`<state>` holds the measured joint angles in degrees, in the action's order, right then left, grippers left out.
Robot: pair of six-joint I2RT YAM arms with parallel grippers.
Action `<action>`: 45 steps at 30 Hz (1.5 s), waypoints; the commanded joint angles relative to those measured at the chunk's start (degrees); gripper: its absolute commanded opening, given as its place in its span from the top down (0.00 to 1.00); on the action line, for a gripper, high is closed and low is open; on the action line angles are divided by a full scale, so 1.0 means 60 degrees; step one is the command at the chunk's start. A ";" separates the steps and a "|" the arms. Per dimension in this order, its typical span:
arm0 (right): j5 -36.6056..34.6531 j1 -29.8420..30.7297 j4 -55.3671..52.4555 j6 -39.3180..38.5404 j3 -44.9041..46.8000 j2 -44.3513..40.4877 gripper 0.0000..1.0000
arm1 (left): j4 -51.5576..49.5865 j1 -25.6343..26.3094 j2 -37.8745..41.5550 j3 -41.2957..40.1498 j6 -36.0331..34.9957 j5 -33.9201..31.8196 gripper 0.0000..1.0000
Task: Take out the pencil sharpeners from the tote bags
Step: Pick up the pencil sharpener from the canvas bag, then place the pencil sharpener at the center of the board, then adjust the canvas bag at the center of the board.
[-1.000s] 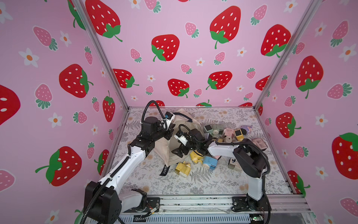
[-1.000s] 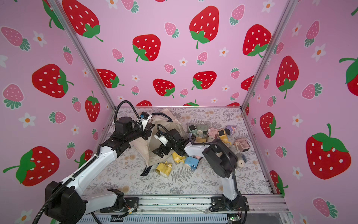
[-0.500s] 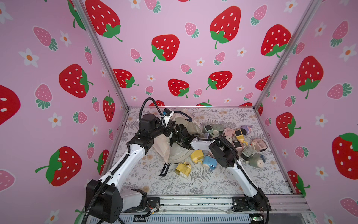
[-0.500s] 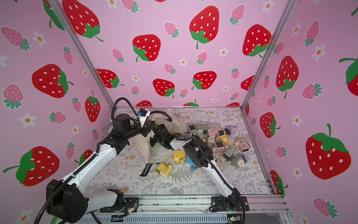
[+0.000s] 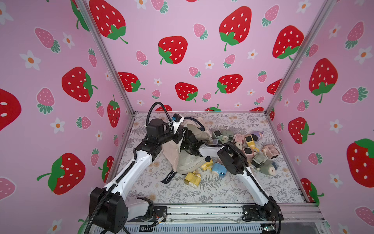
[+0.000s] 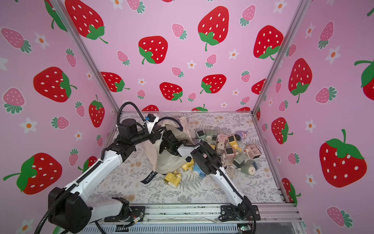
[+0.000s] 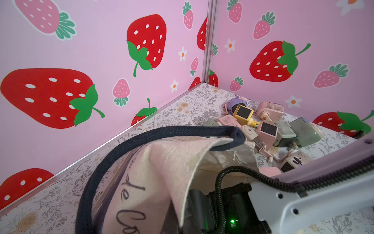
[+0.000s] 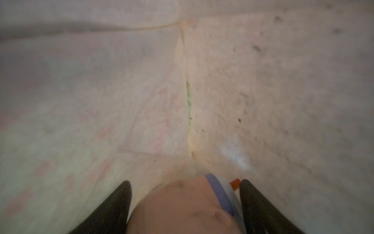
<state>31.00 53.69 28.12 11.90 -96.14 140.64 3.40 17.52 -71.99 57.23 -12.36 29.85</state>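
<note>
The cream tote bag [image 5: 188, 162] [image 6: 168, 162] lies left of centre with its mouth held up. My left gripper [image 5: 180, 132] is shut on the bag's rim; in the left wrist view the cloth [image 7: 162, 162] hides its fingers. My right gripper [image 8: 185, 194] is deep inside the bag, and in both top views only its black wrist [image 5: 190, 143] shows at the mouth. Its two dark fingers [image 8: 121, 202] sit against both sides of a pink pencil sharpener [image 8: 182, 206] with a purple band. Several more pencil sharpeners [image 5: 249, 141] [image 7: 267, 129] lie heaped to the right of the bag.
A yellow sharpener [image 5: 192, 178], a blue one [image 5: 219, 170] and another yellow one [image 5: 206, 164] lie at the bag's near edge under my right arm. The black strap [image 5: 169, 177] trails toward the front. A navy handle [image 7: 141, 137] arches over the mouth. Pink walls close three sides.
My right arm has swung across and pushed its gripper into the bag's mouth, and its jaws have narrowed. The left gripper has lifted the bag's rim a little higher and further back.
</note>
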 commanded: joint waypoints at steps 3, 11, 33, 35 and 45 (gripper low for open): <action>-0.0144 0.0133 -0.0314 -0.0502 0.2440 -0.1881 0.31 | 0.0575 0.0039 -0.0015 -0.0181 -0.0309 -0.0144 1.00; -0.0081 0.0133 0.0301 -0.0703 0.4973 -0.3780 0.36 | 0.0750 0.0013 0.0083 -0.0617 -0.0650 -0.1140 1.00; -0.2216 0.0606 -0.1162 -0.0695 1.1379 -1.0548 0.37 | 0.1441 -0.0578 -0.0440 -0.0473 -0.0328 -0.1887 1.00; -0.2408 0.0602 -0.1135 -0.0564 1.1763 -1.0676 0.33 | 0.1439 -0.0618 -0.0453 -0.0398 -0.0290 -0.1823 1.00; -0.4319 0.0503 -0.2283 -0.0427 1.0569 -1.1613 0.01 | 0.1262 -0.0743 -0.0279 -0.0128 -0.0057 -0.1403 1.00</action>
<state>11.25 57.23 15.42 7.94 -29.19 72.95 10.50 13.76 -74.59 53.82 -13.23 20.25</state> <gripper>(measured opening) 0.992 0.046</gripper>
